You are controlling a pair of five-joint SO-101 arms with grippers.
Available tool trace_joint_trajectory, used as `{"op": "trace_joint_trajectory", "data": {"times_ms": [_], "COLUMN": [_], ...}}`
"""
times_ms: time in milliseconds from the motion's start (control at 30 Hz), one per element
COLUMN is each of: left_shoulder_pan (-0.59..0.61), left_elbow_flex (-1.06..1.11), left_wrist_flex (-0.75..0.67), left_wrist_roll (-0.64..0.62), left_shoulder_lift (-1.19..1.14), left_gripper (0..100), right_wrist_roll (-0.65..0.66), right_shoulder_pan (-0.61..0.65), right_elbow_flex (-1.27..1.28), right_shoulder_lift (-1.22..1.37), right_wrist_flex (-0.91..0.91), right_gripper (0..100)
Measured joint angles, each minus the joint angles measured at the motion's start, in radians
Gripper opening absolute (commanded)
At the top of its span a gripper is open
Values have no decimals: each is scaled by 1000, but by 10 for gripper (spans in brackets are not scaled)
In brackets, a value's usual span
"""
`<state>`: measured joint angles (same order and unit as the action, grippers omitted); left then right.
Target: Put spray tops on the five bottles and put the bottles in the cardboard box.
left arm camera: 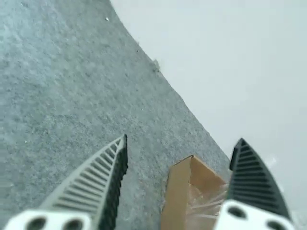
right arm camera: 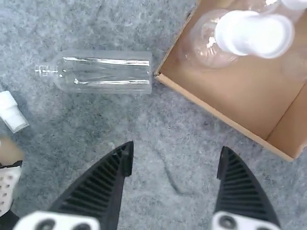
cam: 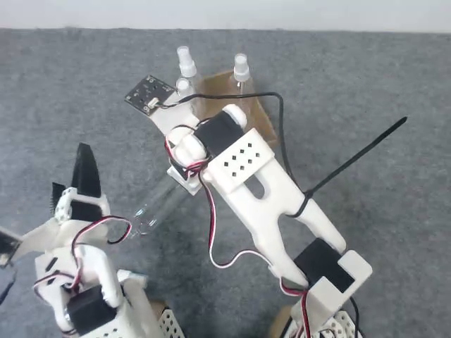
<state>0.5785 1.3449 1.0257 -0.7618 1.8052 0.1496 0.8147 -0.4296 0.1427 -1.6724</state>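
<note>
A grey, felt-like tabletop (cam: 373, 77) runs back to a plain pale wall (cam: 296, 13). The cardboard box (right arm camera: 240, 96) holds capped bottles (cam: 241, 70) and is largely hidden under the right arm in the high view. An uncapped bottle (right arm camera: 105, 72) lies on its side just beside the box, with a loose spray top (right arm camera: 10, 114) near its neck. The left claw (left arm camera: 182, 140) and right claw (right arm camera: 176, 146) both hang spread, pinching nothing.

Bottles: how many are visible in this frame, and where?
4. Three bottles with spray tops stand in the box. One open bottle lies on the carpet beside the box. The arm over the box may hide a fifth.
</note>
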Motion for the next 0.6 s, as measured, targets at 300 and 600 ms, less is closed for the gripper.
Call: {"op": "trace_joint_trajectory", "data": {"times_ms": [300, 600], "left_shoulder_pan": [272, 445], "left_elbow_flex": [0, 64], "left_wrist_flex": [114, 81], "left_wrist_roll": [107, 238], "left_shoulder_lift": [0, 0], "left_gripper": [323, 323], "right_wrist_roll": [0, 3], "right_shoulder_pan": [23, 91], "right_elbow_flex": [44, 239], "right_shoulder_lift": [-78, -169], "right_wrist_flex": [8, 129], "right_gripper": [221, 222]}}
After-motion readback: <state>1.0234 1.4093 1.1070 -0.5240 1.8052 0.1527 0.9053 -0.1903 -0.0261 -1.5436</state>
